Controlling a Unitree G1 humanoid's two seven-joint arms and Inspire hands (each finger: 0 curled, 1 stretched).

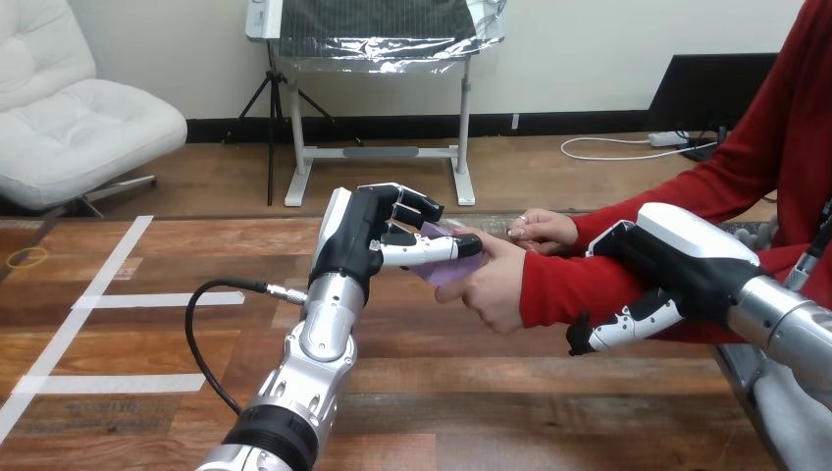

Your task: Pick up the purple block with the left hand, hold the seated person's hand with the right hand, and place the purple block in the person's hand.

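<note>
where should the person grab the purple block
Take the purple block by its free lower end, coming from the right: the left robot hand covers its left side and top, thumb across it, and the person's hand sits at that right edge.

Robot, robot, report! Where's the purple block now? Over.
Left hand shut on purple block, block against person's nearer hand. Right hand nearly shut, against person's forearm. Nothing in the way.
</note>
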